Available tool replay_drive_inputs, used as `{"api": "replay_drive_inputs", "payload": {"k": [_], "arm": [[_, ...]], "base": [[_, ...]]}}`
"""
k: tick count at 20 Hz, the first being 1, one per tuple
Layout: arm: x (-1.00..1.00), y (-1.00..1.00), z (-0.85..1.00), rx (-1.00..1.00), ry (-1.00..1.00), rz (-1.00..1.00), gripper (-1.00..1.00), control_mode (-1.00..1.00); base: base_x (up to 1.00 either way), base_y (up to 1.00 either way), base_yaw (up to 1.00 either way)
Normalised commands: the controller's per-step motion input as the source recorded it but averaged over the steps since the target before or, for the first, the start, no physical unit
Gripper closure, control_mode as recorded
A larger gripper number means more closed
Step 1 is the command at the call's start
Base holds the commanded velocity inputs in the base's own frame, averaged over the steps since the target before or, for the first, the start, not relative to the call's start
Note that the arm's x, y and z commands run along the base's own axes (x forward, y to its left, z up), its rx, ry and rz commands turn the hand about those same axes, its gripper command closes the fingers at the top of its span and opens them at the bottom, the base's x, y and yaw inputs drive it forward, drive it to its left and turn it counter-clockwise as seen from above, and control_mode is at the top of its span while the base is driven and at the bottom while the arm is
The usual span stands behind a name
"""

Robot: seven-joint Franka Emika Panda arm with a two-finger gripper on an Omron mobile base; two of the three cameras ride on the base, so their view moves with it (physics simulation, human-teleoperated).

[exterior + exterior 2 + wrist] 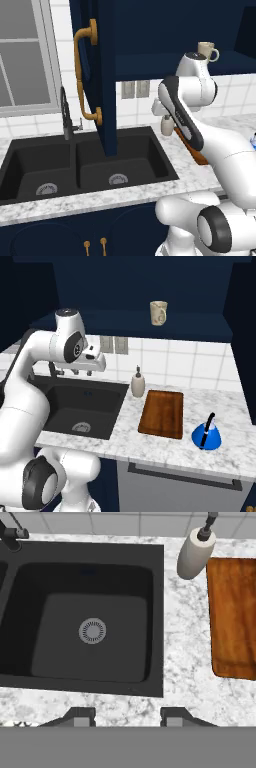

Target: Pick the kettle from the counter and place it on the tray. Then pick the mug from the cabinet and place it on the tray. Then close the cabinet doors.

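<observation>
left base view: behind-left, facing the sink (pixel 90 160) and open cabinet.
right base view: behind-right, facing the tray (pixel 162 413).
hand view: close, seemingly straight down; shares sink and tray.

cream soap bottle (pixel 138 384) beside black sink (pixel 90 612), dark faucet (pixel 66 115), window (pixel 22 60)
</observation>
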Motion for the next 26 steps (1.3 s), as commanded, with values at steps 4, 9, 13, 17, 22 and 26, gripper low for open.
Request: {"api": "replay_drive_inputs", "payload": {"k": [4, 9, 13, 17, 22, 26], "arm": [[-0.17, -0.02, 0.00, -0.02, -0.26, -0.03, -1.00, -1.00], [-0.47, -0.50, 0.16, 0.01, -0.73, -0.09, -1.00, -1.00], [0.02, -0.69, 0.53, 0.00, -0.75, 0.00, -1.00, -1.00], [0.32, -0.48, 0.44, 0.00, -0.49, 0.00, -1.00, -1.00], [0.42, -0.58, 0.07, 0.00, -0.24, 0.00, -1.00, -1.00], [0.37, -0.84, 0.07, 0.00, -0.12, 0.00, -1.00, -1.00]], "base": [[0.00, 0.00, 0.00], [0.00, 0.00, 0.00], [0.00, 0.00, 0.00], [0.00, 0.00, 0.00], [0.00, 0.00, 0.00], [0.00, 0.00, 0.00]]}}
